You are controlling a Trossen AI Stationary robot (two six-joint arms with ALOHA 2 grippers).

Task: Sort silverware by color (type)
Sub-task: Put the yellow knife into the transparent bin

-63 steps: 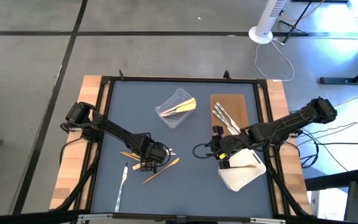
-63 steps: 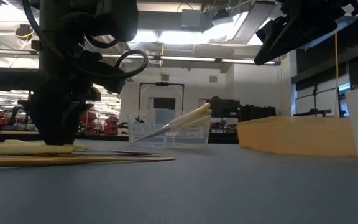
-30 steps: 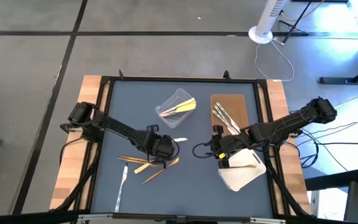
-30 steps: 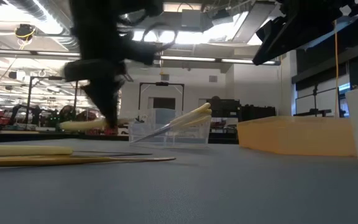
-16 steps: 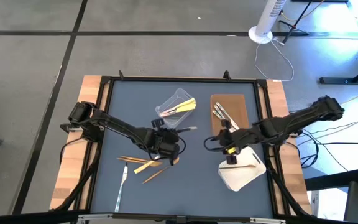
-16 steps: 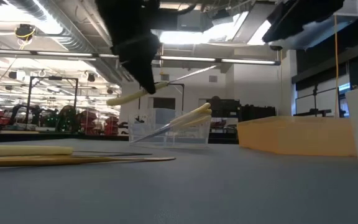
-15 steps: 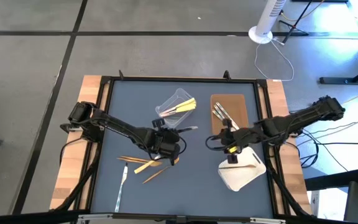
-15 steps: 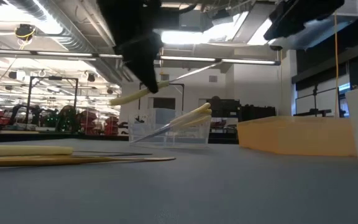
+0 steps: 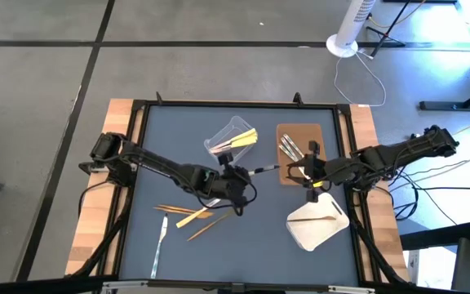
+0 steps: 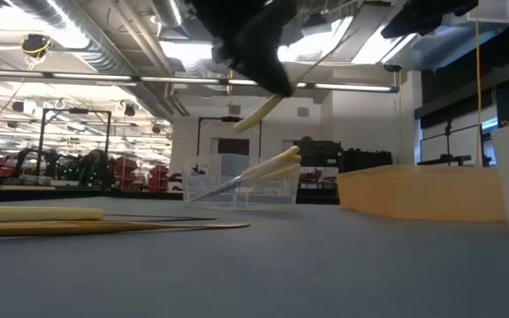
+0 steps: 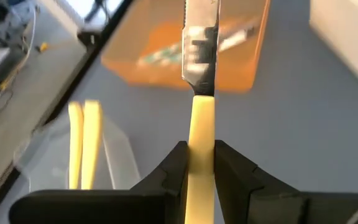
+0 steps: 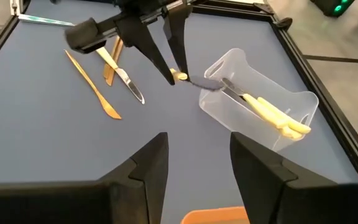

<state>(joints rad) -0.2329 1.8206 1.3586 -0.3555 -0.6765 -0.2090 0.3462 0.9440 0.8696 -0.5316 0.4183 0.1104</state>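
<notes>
With the left gripper (image 11: pixel 199 163) clamped on the yellow-handled knife (image 11: pixel 201 81), it should swing over the clear tub (image 9: pixel 231 140) holding the other yellow ones, while the right gripper (image 12: pixel 194 155), fingers apart, waits over the brown tray (image 9: pixel 300 135).

high: straight down | low: table-level | wrists: close, forward | shared: clear tub (image 9: pixel 230 140)
</notes>
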